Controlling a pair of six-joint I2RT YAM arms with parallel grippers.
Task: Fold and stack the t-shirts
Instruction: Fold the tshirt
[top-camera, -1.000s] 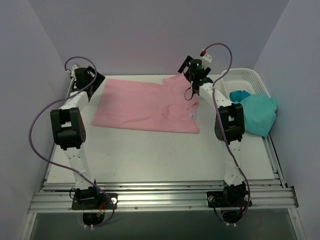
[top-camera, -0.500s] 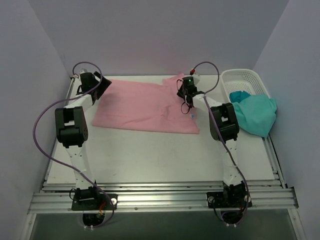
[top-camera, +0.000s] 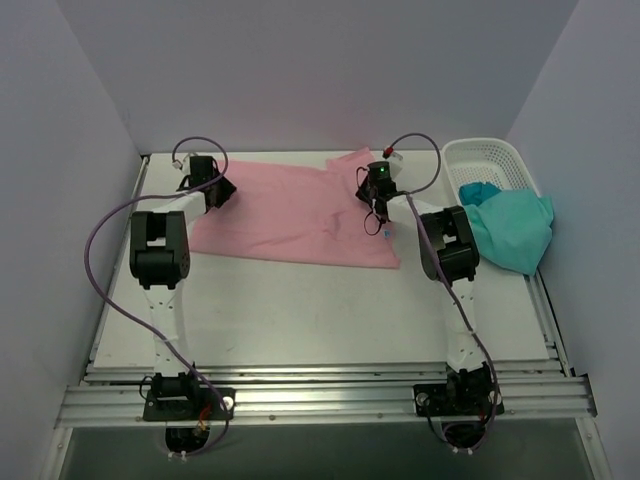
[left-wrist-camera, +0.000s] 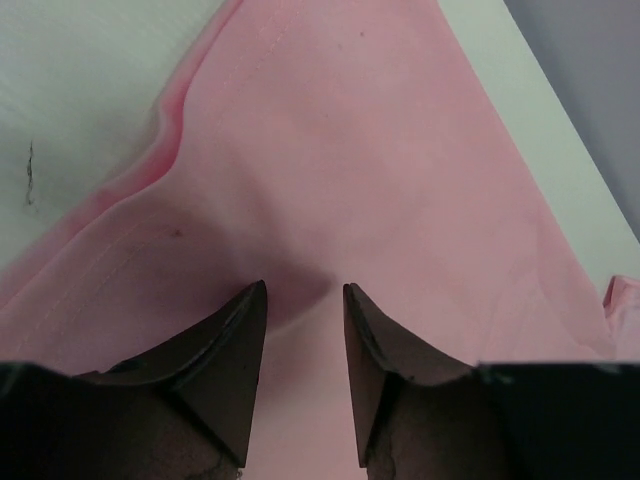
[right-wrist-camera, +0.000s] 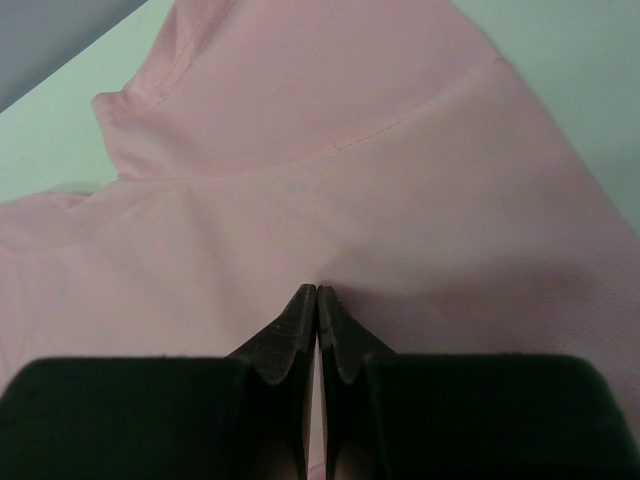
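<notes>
Cloth of the pink t-shirt (top-camera: 290, 215) is pinched between the closed fingers of the right gripper (right-wrist-camera: 316, 291); those of the left gripper (left-wrist-camera: 305, 288) are held apart, cloth between them.

Soft, even overhead light with faint shadows; left claw (left-wrist-camera: 305, 288) and right claw (right-wrist-camera: 317, 291) dark, slightly blurred close up.

Left gripper (left-wrist-camera: 303, 293) jaws parted, tips against pink t-shirt (left-wrist-camera: 350, 150).

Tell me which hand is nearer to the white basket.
Right. The right hand is closed on the pink shirt just left of the basket; the left hand sits at the shirt's opposite end, much farther away.
</notes>
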